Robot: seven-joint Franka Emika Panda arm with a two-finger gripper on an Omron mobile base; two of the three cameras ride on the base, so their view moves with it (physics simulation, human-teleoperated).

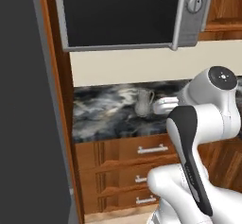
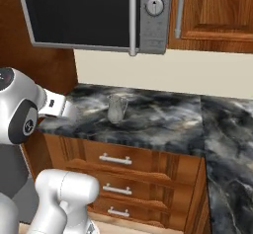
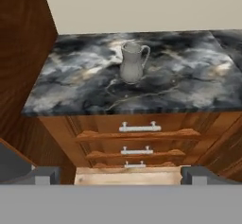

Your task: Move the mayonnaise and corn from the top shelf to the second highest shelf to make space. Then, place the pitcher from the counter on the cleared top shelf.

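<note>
The grey pitcher (image 1: 143, 102) (image 2: 116, 108) (image 3: 132, 62) stands upright on the dark marbled counter (image 1: 104, 119) (image 2: 163, 119) (image 3: 189, 86), near the middle of its depth, with its handle to the right in the hand view. My gripper (image 3: 120, 178) is open, with nothing between its fingertips (image 3: 45, 175). It hangs in front of the counter and above the drawers, well short of the pitcher. In the left base view my white hand (image 1: 164, 106) sits just right of the pitcher. The mayonnaise, the corn and both fridge shelves are out of view.
A microwave (image 1: 123, 15) (image 2: 89, 13) hangs above the counter. Brown wooden drawers (image 1: 142, 161) (image 2: 123, 166) (image 3: 137, 135) run under the slab. A tall dark grey fridge panel (image 1: 28, 124) stands at the left, edged by a wooden side wall (image 3: 23, 53). An upper cabinet (image 2: 212, 11) is at the right.
</note>
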